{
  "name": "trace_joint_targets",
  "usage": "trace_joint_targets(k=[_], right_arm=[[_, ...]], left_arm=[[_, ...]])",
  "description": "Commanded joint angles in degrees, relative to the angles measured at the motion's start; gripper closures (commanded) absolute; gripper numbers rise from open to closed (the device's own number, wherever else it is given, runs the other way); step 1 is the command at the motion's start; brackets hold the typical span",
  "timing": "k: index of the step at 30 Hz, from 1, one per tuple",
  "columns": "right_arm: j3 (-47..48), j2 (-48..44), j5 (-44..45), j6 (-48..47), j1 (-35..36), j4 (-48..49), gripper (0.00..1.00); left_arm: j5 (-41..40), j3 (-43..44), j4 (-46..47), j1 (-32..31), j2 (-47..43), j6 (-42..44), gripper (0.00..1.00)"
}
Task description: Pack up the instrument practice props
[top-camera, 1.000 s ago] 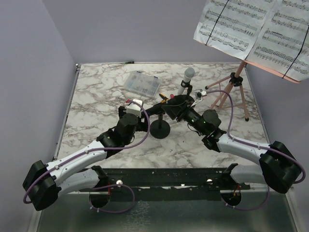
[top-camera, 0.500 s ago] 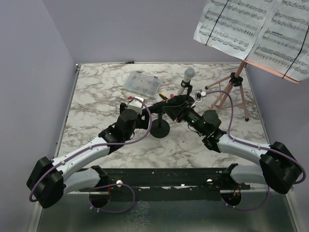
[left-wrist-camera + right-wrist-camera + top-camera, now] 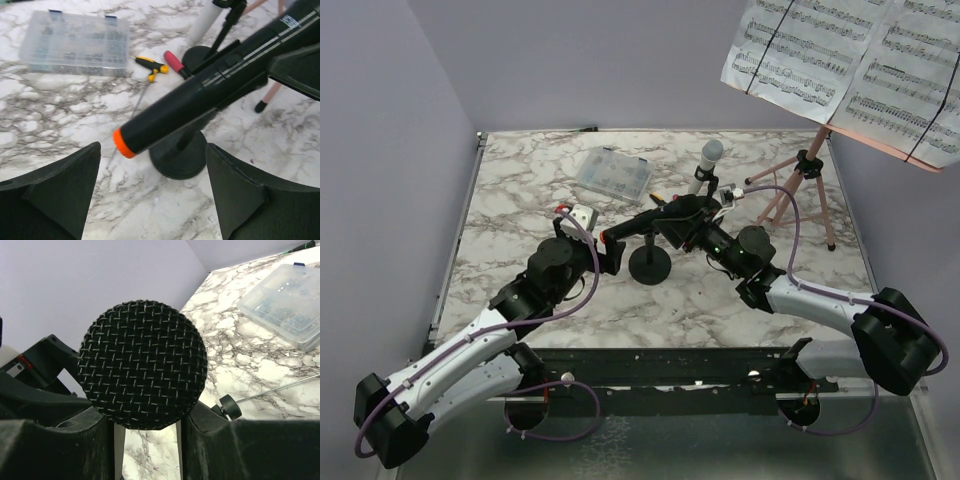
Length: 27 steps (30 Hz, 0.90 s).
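Note:
The black microphone [image 3: 200,95] with an orange end ring lies tilted over a black round-based holder [image 3: 180,156]; I cannot tell if it sits in the clip. My right gripper [image 3: 145,427] is shut on it just behind its mesh head [image 3: 142,365]; from above the right gripper [image 3: 677,224] is at table centre. My left gripper [image 3: 155,200] is open and empty, just short of the orange end, and shows from above [image 3: 610,252]. The grey-headed microphone [image 3: 706,162] stands in the second holder. The pink tripod [image 3: 802,175] carries white sheet music [image 3: 840,55] at back right.
A clear compartment box [image 3: 613,174] lies at the back centre, also in the left wrist view [image 3: 75,42]. A yellow screwdriver [image 3: 150,65] and a red one [image 3: 173,61] lie between the box and the holders. Grey walls close in on the marble table [image 3: 510,200].
My left gripper has risen a little, still just short of the microphone's orange end. The right gripper and the black microphone have hardly moved.

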Motion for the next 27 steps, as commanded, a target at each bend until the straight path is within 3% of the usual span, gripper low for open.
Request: trace_joint_targets(k=[1, 11, 18, 27], right_arm=[[0.39, 1.74, -3.65, -1.38, 0.25, -1.97, 0.82], [0.35, 1.70, -3.30, -1.32, 0.25, -2.27, 0.82], [0.19, 1.02, -2.96, -1.00, 0.25, -2.70, 0.82], [-0.05, 0.44, -2.84, -0.48, 0.25, -3.37, 0.82]], left_arm=[[7.71, -2.05, 2.21, -2.51, 2.46, -6.76, 0.14], [-5.61, -3.49, 22.01, -13.69, 17.00, -11.87, 0.14], [-16.70, -6.71, 37.13, -13.99, 23.91, -10.64, 0.13], [-21.85, -6.68, 52.96, -13.88, 35.07, -8.53, 0.14]])
